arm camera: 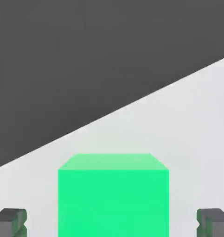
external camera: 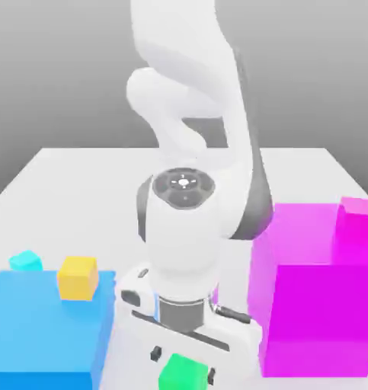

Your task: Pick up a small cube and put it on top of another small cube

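Observation:
The small green cube (external camera: 182,374) sits on the white table at the front, directly under my hand. My gripper (external camera: 183,364) is lowered around it, one finger on each side. In the hand view the green cube (arm camera: 113,196) lies between the dark fingertips (arm camera: 10,222), and a strip of table shows on both sides of it, so the gripper (arm camera: 112,223) is open and not touching the cube. The small cyan cube (external camera: 25,261) rests on the table at the exterior view's left, behind the large blue block.
A large blue block (external camera: 42,331) lies at the front on the exterior view's left, with a small yellow-orange cube (external camera: 78,276) on top of it. A tall magenta block (external camera: 316,301) stands close on the exterior view's right. The arm's body rises behind the hand.

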`<state>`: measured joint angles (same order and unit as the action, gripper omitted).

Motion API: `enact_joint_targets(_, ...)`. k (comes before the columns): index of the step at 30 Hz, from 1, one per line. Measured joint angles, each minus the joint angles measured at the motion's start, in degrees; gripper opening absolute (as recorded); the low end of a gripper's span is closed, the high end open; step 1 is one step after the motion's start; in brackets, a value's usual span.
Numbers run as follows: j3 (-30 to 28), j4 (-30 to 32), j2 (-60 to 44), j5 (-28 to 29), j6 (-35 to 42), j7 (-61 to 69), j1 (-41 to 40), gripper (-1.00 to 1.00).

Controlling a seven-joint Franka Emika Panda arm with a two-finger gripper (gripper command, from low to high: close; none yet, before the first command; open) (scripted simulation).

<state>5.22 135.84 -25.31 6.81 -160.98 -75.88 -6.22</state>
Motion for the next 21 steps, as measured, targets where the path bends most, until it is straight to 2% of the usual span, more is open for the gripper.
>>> enact_joint_targets(6,0.0,0.0,-0.2,0.1,-0.2,-0.1,0.0,-1.00)
enact_joint_targets(11,2.3,1.3,8.1,-2.1,6.5,2.4,-1.2,-1.00)
enact_joint_targets(14,3.5,1.2,9.4,-2.4,7.3,9.1,-2.5,-1.00)
enact_joint_targets(21,-1.1,5.1,15.1,-2.4,8.1,25.0,-11.6,-1.00)
